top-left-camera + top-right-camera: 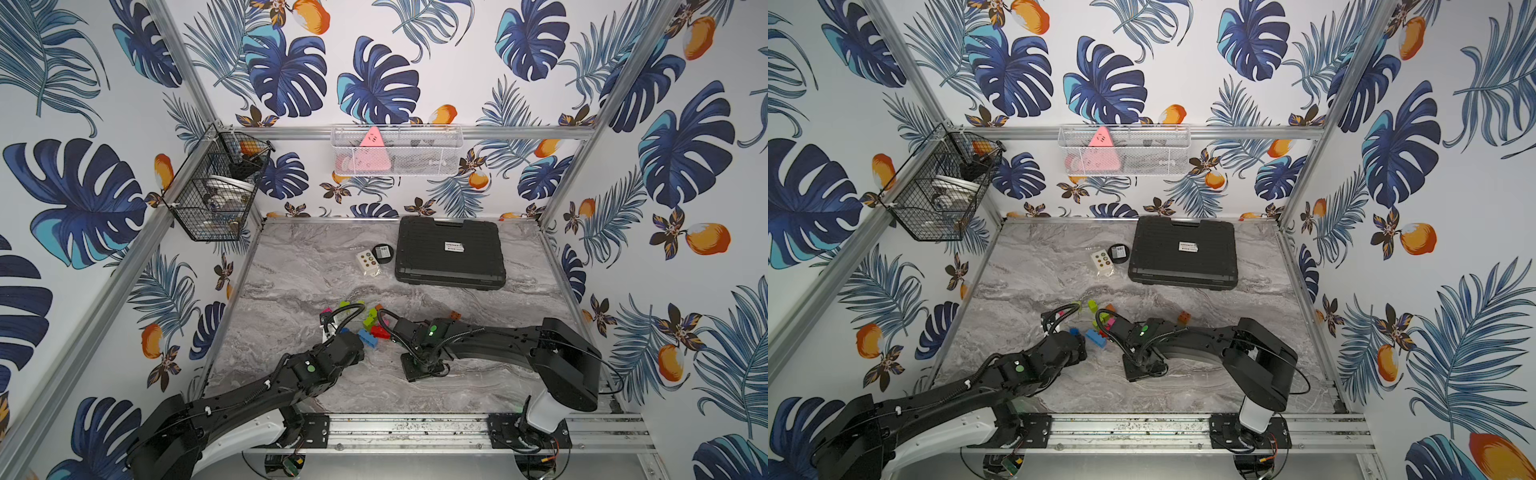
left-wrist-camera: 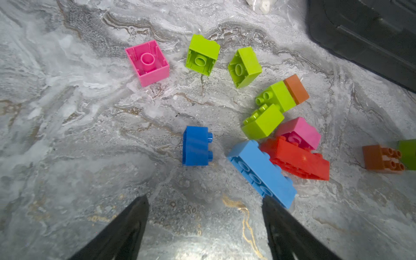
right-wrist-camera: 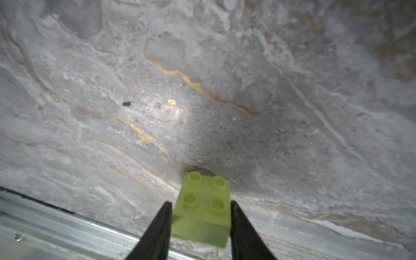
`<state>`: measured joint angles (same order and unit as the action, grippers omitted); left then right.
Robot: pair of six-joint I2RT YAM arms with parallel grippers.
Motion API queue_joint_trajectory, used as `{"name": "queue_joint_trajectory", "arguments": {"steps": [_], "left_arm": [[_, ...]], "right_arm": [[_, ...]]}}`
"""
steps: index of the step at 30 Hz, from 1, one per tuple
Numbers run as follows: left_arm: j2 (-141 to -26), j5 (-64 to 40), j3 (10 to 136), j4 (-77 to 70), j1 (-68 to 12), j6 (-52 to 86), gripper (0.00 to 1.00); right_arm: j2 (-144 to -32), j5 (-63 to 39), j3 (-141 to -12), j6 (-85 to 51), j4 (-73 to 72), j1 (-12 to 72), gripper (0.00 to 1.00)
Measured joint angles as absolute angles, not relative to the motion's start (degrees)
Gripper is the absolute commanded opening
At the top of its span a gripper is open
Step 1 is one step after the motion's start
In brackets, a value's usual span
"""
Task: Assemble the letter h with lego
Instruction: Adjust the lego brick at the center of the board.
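Loose lego lies on the marble table in the left wrist view: a pink brick [image 2: 147,63], two lime bricks [image 2: 202,55] [image 2: 245,67] on their sides, a lime-and-orange pair [image 2: 281,95], a blue brick [image 2: 195,146], a long light blue brick [image 2: 262,173] and a long red brick [image 2: 297,158]. My left gripper [image 2: 204,199] is open and empty just short of the blue brick, one finger beside the light blue brick's end. My right gripper [image 3: 200,202] is shut on a lime green brick [image 3: 202,209], studs facing the camera, low over the table near the front rail.
A black case [image 1: 449,249] lies at the back right. A white dotted card [image 1: 368,262] and a black disc [image 1: 382,252] sit beside it. An orange brick [image 2: 380,157] lies apart from the pile. The aluminium front rail [image 3: 67,225] runs close to my right gripper.
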<state>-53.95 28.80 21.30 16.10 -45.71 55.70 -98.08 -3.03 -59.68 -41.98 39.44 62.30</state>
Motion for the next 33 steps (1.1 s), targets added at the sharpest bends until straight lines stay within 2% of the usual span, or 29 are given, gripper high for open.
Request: {"name": "queue_joint_trajectory", "arguments": {"steps": [9, 13, 19, 23, 25, 28, 33], "left_arm": [[-53.3, 29.6, 20.9, 17.1, -45.7, 56.6, 0.84], [-52.2, 30.0, 20.0, 17.4, -45.7, 57.3, 0.85], [-51.1, 30.5, 19.1, 17.5, -45.7, 57.9, 0.85], [-51.5, 30.9, 18.7, 17.5, -45.7, 58.4, 0.85], [-52.1, 31.0, 18.7, 17.4, -45.7, 58.4, 0.85], [-53.0, 31.0, 18.7, 17.1, -45.7, 58.4, 0.85], [-53.9, 31.0, 18.7, 16.2, -45.7, 58.4, 0.85]], "right_arm": [[-90.5, 6.0, -55.5, -41.8, 36.3, 62.0, 0.35], [-88.6, 12.6, -52.2, -40.0, 27.2, 62.0, 0.34], [-93.4, 20.0, -48.6, -36.6, 14.2, 62.0, 0.36], [-92.7, 22.2, -44.0, -35.3, 8.4, 62.4, 0.4], [-90.5, 22.0, -40.7, -35.4, 6.8, 62.8, 0.45], [-86.4, 21.0, -36.5, -35.6, 8.3, 63.3, 0.54], [-80.3, 19.8, -36.4, -36.5, 12.3, 63.2, 0.58]]}}
